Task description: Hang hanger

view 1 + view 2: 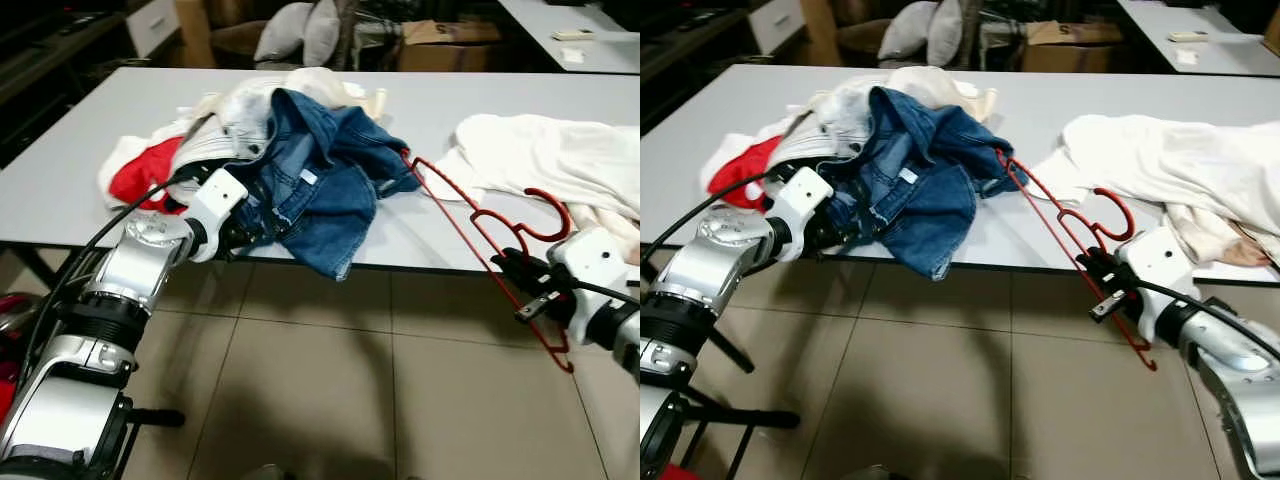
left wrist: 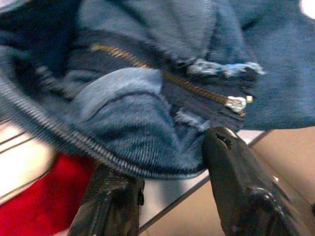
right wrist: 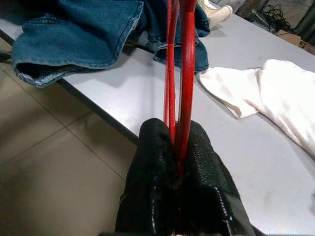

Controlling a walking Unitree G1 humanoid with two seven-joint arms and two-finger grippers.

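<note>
A red wire hanger [image 3: 187, 59] slants from the table's front edge down over the floor, its far tip [image 1: 447, 208] in the air in front of the heap of clothes. My right gripper [image 1: 510, 262] is shut on the hanger near its hook, the wires pinched between the black fingers [image 3: 157, 162]. Blue denim jeans [image 1: 320, 190] lie crumpled on the grey table [image 1: 80, 170] and droop over its front edge. My left gripper [image 1: 245, 235] sits at that edge. Its fingers [image 2: 241, 187] are open, with the denim hem and zip [image 2: 147, 73] just beyond their tips.
White garments [image 1: 560, 160] are spread over the right side of the table. A red cloth [image 1: 140, 175] and pale clothes lie under the jeans at the left. Tiled floor [image 1: 330, 380] runs under the table's front. Boxes and a cushioned chair [image 1: 300, 35] stand behind.
</note>
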